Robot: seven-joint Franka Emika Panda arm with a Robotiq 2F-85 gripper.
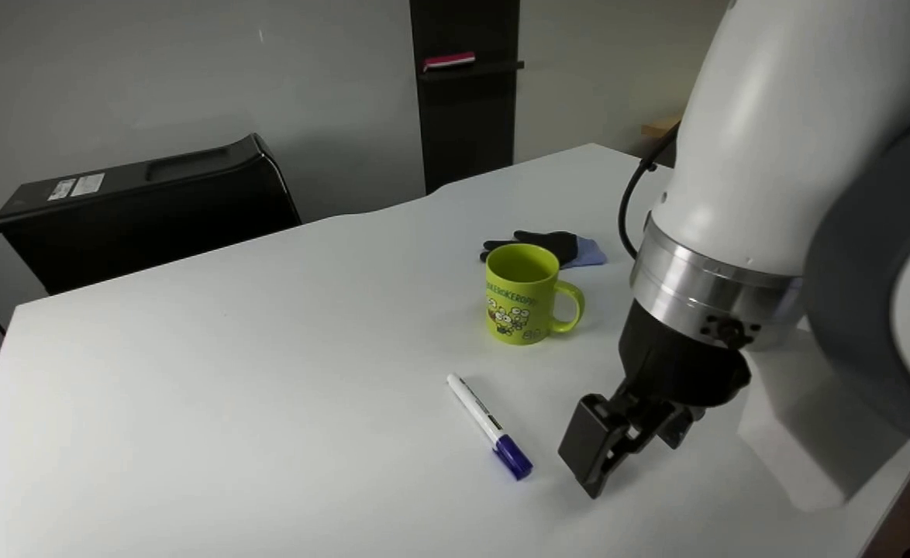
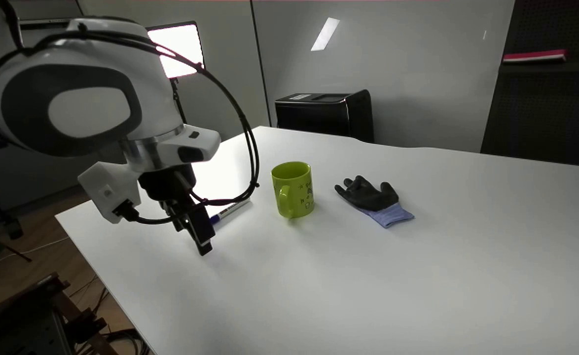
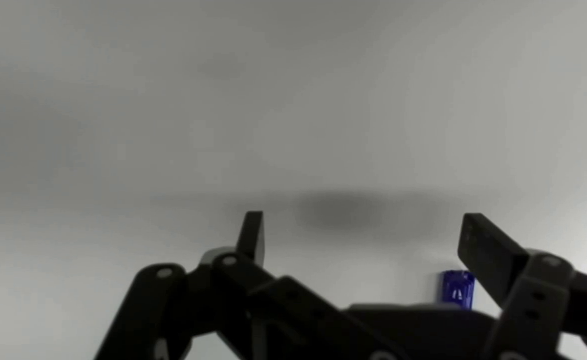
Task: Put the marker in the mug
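Observation:
The marker (image 1: 477, 411), white with a blue-purple cap, lies flat on the white table in both exterior views (image 2: 234, 208). In the wrist view only the end of its cap (image 3: 457, 287) shows, at the lower right beside the right finger; the gripper body hides the rest. The lime-green mug (image 1: 511, 306) stands upright beyond the marker's white end and also shows in an exterior view (image 2: 299, 195). My gripper (image 1: 630, 459) is open and empty, pointing down just above the table near the cap end. Its fingers are wide apart in the wrist view (image 3: 362, 235).
A black glove with a blue cuff (image 1: 552, 244) lies behind the mug, and shows in both exterior views (image 2: 368, 195). A black box-shaped device (image 1: 153, 209) stands beyond the table's far edge. A loose cable (image 2: 250, 143) loops from the arm near the mug.

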